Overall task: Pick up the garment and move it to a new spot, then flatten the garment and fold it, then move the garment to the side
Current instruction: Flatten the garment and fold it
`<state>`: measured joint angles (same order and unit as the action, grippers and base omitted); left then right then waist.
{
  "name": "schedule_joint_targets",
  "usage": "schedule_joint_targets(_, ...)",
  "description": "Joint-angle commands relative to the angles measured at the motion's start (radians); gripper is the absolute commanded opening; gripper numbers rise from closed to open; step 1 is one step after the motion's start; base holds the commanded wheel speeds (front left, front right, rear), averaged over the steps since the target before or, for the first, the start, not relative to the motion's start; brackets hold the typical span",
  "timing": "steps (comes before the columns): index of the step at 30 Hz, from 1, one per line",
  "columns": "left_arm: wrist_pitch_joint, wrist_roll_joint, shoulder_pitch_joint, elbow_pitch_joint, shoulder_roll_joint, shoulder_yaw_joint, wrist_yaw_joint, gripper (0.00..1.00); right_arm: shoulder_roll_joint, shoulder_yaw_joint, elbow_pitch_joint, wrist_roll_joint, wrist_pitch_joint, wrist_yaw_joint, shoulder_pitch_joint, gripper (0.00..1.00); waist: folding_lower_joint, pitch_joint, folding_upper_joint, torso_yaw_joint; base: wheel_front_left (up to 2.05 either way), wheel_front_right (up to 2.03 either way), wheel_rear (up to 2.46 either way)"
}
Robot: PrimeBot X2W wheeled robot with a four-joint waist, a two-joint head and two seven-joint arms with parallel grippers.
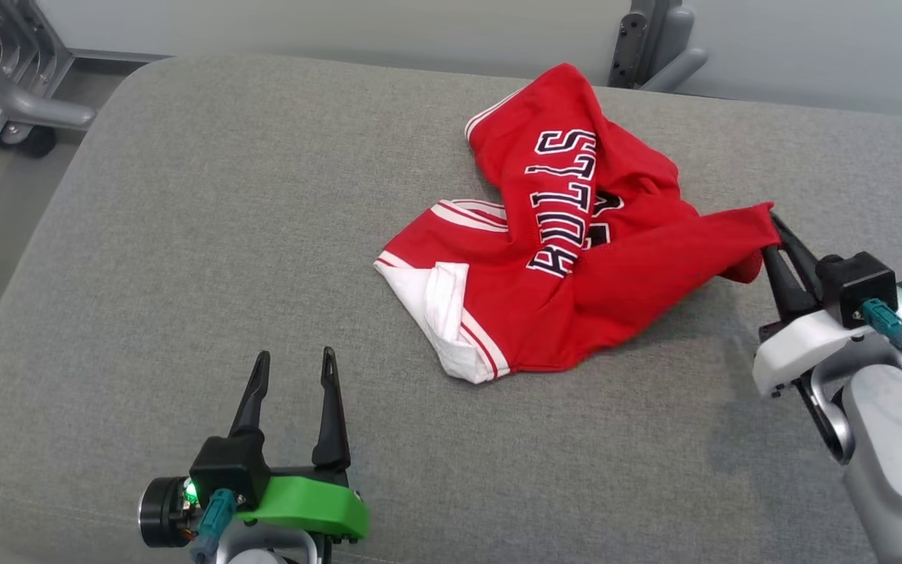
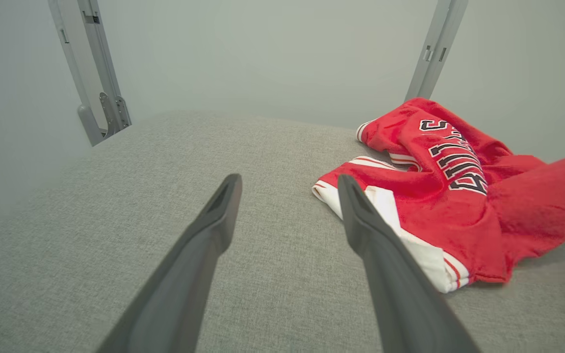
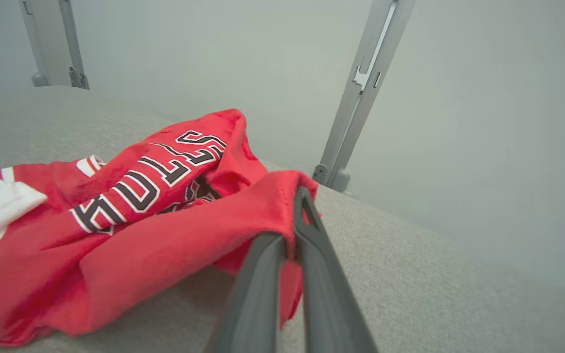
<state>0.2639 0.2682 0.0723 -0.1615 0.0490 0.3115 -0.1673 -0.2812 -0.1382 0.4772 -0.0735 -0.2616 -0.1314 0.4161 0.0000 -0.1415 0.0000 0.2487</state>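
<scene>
**Lifting the Garment by One Corner**

The red garment (image 1: 576,298) lies crumpled on the grey cushion (image 1: 208,235). The right hand (image 1: 772,213) is clamped on the garment's right-most corner, which is raised off the cushion. The left hand (image 1: 296,356) hovers off the garment's near-left side, close to its white-lined hem, with fingers apart and holding nothing.

Recommended procedure: hold the clamp firm and raise the corner steadily so the cloth unfurls. Carry it clear before lowering. A thin one-corner grip may slip under load.
</scene>
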Motion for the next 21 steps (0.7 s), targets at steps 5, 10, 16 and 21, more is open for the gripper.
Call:
schedule_joint_targets(5,0.000,0.001,-0.025,-0.006,0.003,-0.001,0.001,1.00,-0.051,0.048,-0.096,0.121,-0.001,0.001,-0.045,0.00,0.0000,0.034,0.0000,-0.040,0.00,0.00,0.00)
schedule_joint_targets(10,0.000,-0.002,-0.028,-0.005,0.003,-0.002,0.005,1.00,-0.054,0.121,-0.155,0.177,0.041,0.001,-0.160,0.00,0.0000,0.030,0.0000,-0.066,0.00,0.00,0.00)
schedule_joint_targets(16,0.000,-0.008,-0.016,-0.007,0.003,-0.008,0.008,1.00,0.019,0.157,-0.118,0.180,0.031,0.001,-0.265,0.00,0.0000,0.017,0.0000,-0.090,0.00,0.00,0.00)
schedule_joint_targets(21,0.000,-0.014,-0.010,-0.008,0.003,-0.016,0.010,1.00,0.079,0.160,-0.063,0.160,0.012,0.002,-0.319,0.43,0.0000,0.013,0.0000,-0.113,0.00,0.00,0.00)
